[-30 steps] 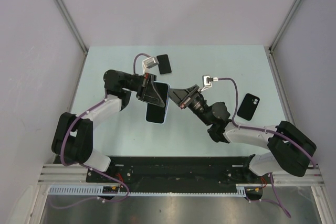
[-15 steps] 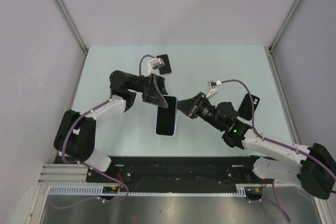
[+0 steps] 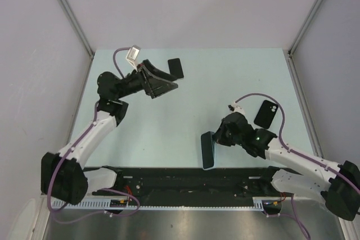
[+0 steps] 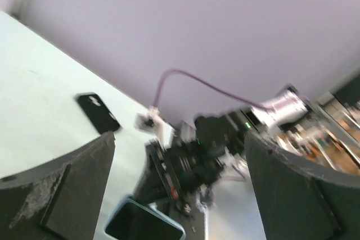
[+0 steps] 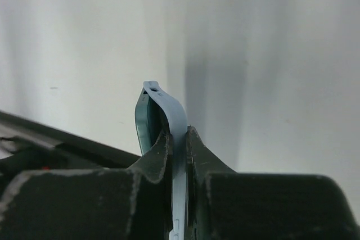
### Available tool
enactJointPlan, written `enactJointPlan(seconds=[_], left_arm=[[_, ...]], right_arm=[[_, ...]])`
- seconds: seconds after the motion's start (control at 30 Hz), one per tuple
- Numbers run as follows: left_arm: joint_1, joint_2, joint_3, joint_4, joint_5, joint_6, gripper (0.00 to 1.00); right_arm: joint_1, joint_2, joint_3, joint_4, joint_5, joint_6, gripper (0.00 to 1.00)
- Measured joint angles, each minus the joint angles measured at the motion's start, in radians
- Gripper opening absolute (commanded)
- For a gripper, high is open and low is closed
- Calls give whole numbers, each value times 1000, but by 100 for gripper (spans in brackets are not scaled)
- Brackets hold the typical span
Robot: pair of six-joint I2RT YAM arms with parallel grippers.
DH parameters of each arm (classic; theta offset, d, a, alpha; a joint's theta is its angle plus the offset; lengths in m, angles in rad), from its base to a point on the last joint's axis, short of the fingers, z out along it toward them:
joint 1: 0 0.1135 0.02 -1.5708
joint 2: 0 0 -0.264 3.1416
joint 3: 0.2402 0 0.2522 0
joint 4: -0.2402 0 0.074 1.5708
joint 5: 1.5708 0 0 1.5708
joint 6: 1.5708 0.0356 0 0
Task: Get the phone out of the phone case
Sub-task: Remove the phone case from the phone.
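Phone (image 3: 207, 151): bottom centre of the top view, right by the near edge of the bench (image 3: 140, 133). Dark face with a pale blue rim all round, so to me it looks like it's seated in its case.
Phone case (image 5: 179, 130): the pale blue lip runs straight up between the right arm's pads in the wrist view and curls over to the left at the top. Looks like it's flexing under the pinch.
Right fingers (image 5: 152, 164): clamped shut on that case lip, one pad either side. Can't tell if the phone's lower end is touching the bench or hanging just above it.
Long axis: nearly up-down in the top frame, leaning a little, and turned so the dark face is still mostly toward the camera.
Black case (image 3: 265, 114): lying flat on the bench at right of frame, beyond the right arm and apart from it. Nobody's near it.
Left fingers (image 4: 73, 195): spread wide with nothing between them, up in the upper left of the top view.
Key relation: the phone sits down and to the right of the left fingers, well apart. The right arm is the one on it, so I'd guess the left has to cross to it before anything gets pushed out.
Dark slab (image 3: 175, 68): flat at the far side, just beyond the left fingers.
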Motion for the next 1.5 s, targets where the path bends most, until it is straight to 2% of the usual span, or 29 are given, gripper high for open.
enactJointPlan(seconds=[0.13,0.23,0.43,0.63,0.73,0.77,0.97,1.17,1.5], left_arm=[[-1,-114,40,-323,-181,235,100],[-1,-149,49,-473,-264,342,100],[-1,-155,40,-639,-346,436,100],[2,-144,34,-743,-387,468,100],[5,-117,34,-817,-398,490,100],[6,-108,34,-843,-405,494,100],[12,-103,10,-879,-413,499,100],[13,-94,0,-877,-404,497,100],[13,-94,-38,-869,-388,491,100]], right_arm=[[63,120,92,-153,102,-37,0],[105,219,171,-195,157,-57,0],[143,369,286,-246,250,-82,0],[96,449,308,-220,308,-112,0],[84,500,322,-202,314,-122,10],[88,514,332,-204,320,-127,17],[135,562,370,-192,349,-130,26],[150,590,385,-183,353,-129,16],[158,620,404,-198,372,-125,18]])
